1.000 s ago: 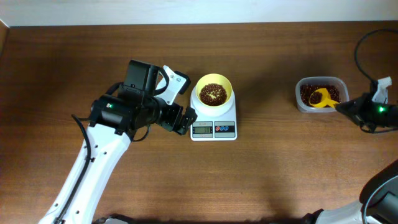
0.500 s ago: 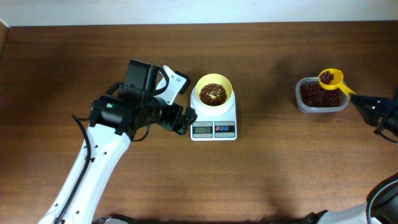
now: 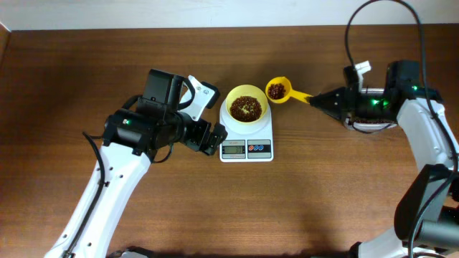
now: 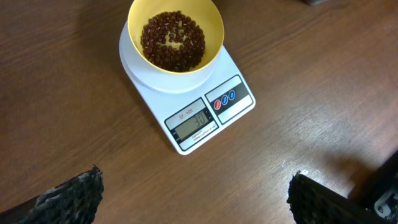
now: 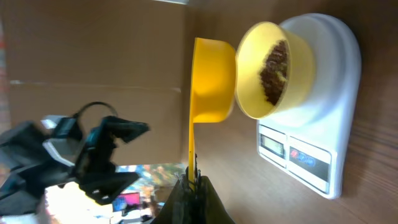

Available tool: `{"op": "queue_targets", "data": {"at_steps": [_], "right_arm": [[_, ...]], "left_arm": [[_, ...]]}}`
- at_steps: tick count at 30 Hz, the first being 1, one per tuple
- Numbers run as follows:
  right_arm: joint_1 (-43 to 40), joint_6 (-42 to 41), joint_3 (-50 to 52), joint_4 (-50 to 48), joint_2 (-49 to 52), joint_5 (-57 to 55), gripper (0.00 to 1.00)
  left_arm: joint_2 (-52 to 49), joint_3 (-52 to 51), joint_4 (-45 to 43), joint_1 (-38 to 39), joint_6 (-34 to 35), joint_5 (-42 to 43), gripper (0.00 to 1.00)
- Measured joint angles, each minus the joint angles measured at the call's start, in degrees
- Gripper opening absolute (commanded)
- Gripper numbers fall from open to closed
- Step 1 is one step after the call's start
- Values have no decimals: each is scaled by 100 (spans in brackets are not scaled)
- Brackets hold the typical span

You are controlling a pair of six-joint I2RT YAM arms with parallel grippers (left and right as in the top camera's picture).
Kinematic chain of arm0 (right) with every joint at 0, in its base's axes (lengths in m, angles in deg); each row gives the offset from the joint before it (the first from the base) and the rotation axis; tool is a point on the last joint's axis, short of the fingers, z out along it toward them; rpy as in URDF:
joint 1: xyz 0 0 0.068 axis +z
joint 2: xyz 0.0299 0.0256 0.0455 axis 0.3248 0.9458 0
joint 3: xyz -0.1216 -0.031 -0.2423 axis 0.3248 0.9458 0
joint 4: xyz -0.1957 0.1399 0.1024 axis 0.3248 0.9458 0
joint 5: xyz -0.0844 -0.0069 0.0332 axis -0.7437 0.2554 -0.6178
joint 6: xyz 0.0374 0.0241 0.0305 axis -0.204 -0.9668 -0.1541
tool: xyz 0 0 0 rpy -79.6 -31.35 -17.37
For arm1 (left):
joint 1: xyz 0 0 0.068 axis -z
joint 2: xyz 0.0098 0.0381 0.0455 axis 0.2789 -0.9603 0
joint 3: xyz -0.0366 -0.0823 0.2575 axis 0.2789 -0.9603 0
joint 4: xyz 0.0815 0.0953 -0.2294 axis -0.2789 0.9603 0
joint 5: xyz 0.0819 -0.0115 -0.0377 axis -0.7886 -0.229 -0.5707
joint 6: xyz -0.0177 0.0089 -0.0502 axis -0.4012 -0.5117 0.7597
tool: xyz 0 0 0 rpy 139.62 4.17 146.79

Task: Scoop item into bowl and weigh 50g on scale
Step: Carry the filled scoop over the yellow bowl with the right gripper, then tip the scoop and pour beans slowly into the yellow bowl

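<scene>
One loaded scoop, clenched in the right jaws, hangs just beside the bowl on the scale. The left jaws gape, empty. Beans part-fill the bowl. The next move likely calls for a gentle tip over it, watching the display.

Brown wooden table; white scale sits flat on it, near centre.

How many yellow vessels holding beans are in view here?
2: the bowl sitting on the scale, and the scoop just beside it, its handle gripped by the right fingers. Others may be hidden under that arm.
</scene>
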Motion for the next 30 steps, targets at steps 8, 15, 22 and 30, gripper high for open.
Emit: {"op": "queue_targets", "data": {"at_steps": [8,15,22,30], "right_arm": [[1486,98,-1123,-63,0,-2343,4],[2107,1110,-1123,-81,0,-3727,4],[2603,1547,-1250,-98,0,-4802,4],[2721,1569,-1351,-186,-2,-4898,4]], "left_arm": [[0,-4,0,0,0,0,99],[0,-4,2,0,-2,0,99],[0,-4,2,0,0,0,99],[0,-4,2,0,0,0,99]]}}
